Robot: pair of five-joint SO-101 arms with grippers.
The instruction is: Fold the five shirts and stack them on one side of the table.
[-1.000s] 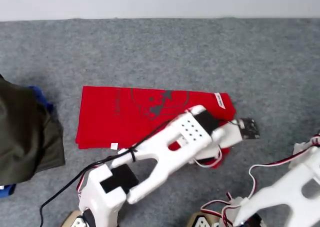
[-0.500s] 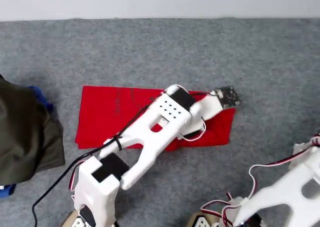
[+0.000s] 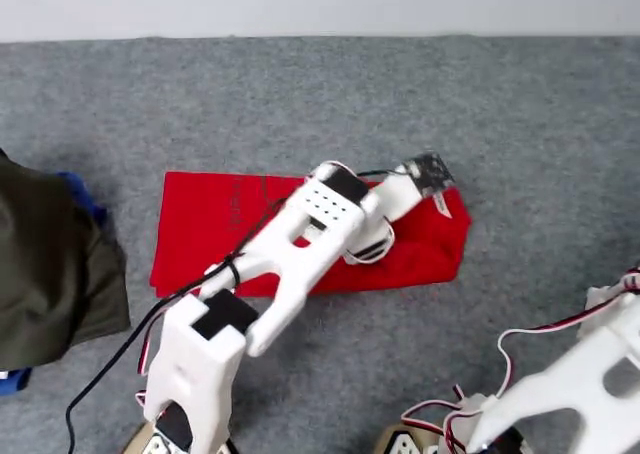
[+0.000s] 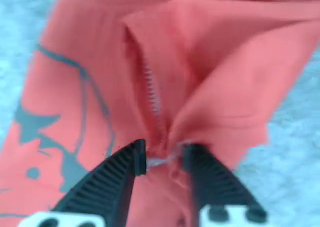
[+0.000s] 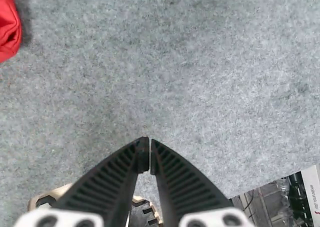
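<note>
Your left pincer (image 4: pixel 162 154), partly open, straddles a thin fold of the red shirt (image 3: pixel 200 234) lying midway on the tabletop (image 3: pixel 500 104); so loose a fold could slip as you pull.

The red shirt (image 3: pixel 200 229) is seen as soft, matt cloth. The table (image 3: pixel 400 94) is covered in rough, grey, carpet-like fabric. The left gripper (image 4: pixel 163 159) is formed of black, ribbed, matt plastic.

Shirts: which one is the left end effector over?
The red shirt, lying mid-table, with a fold loose between the jaws of the left end effector. The dark olive shirt and blue shirt sit piled at the high view's left edge.
</note>
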